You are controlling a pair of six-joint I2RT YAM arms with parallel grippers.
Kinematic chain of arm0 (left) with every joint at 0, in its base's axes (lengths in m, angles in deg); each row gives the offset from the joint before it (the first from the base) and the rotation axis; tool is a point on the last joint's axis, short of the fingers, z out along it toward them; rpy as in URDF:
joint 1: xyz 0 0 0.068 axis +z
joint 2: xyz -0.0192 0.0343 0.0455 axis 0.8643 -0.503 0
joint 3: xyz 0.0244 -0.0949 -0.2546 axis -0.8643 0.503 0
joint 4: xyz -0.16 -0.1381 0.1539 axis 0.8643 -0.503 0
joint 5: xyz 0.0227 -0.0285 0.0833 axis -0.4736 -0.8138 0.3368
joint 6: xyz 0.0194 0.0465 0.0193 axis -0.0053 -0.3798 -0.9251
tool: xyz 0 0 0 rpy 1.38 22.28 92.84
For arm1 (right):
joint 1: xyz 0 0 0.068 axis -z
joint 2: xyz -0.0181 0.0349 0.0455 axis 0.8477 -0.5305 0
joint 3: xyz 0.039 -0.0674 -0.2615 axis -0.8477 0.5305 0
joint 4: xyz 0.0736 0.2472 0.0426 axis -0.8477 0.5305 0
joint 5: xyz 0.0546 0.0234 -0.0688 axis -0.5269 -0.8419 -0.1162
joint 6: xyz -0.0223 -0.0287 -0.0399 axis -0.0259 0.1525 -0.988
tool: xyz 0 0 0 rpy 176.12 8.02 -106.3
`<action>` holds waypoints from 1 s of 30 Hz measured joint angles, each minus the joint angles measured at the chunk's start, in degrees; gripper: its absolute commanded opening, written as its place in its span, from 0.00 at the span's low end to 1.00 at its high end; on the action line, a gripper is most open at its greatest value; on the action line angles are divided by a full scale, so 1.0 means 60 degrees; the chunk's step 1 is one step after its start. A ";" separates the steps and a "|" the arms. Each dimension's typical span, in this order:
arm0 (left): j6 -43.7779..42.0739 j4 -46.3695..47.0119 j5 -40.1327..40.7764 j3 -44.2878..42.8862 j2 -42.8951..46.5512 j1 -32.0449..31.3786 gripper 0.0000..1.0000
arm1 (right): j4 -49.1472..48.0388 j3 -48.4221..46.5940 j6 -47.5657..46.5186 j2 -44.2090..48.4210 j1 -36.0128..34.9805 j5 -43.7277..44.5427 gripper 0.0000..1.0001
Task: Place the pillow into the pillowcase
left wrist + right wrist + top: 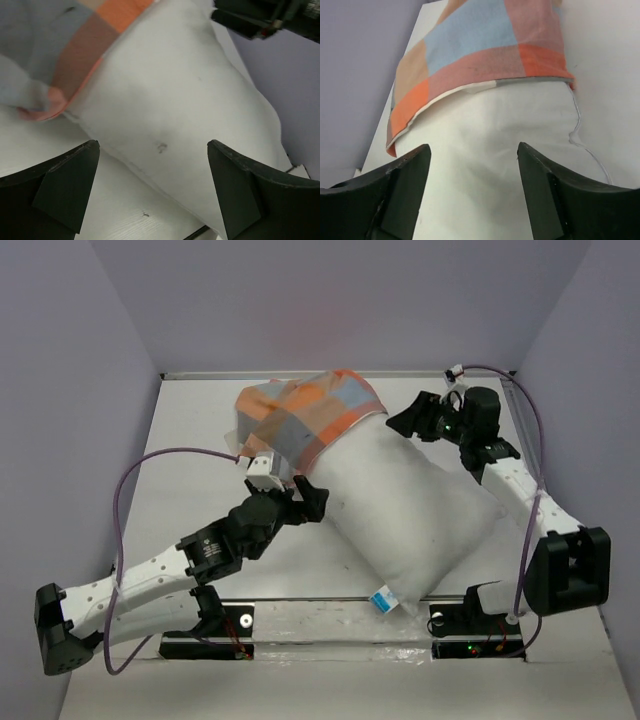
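Inside the pillowcase [305, 415], the far end of the pillow [410, 510] lies hidden.

Soft, even light fills the overhead view, leaving faint shadows and a streaky glare along the near strip of the bench [190, 420]. Both wrist views blur the dark pincer fingers [65, 190] up close; the left one also softens the pillowcase [75, 55].

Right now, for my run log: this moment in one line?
pillow: far end inside pillowcase | left claw: open, empty | right claw: open, empty
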 measured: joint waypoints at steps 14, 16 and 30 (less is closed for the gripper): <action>-0.0189 0.0656 0.0499 0.3089 -0.0514 0.2667 0.99 | 0.2820 -0.0623 -0.2437 0.1501 -0.4528 0.3894 0.94; -0.0841 0.1464 0.0346 0.2732 -0.1530 0.2699 0.99 | 0.3504 -0.0929 -0.2936 0.0812 -0.5100 0.5399 0.96; -0.2572 0.3544 -0.0714 0.0954 -0.4302 0.3636 0.00 | 0.5315 -0.3340 -0.3993 -0.2397 -0.6255 0.9162 0.00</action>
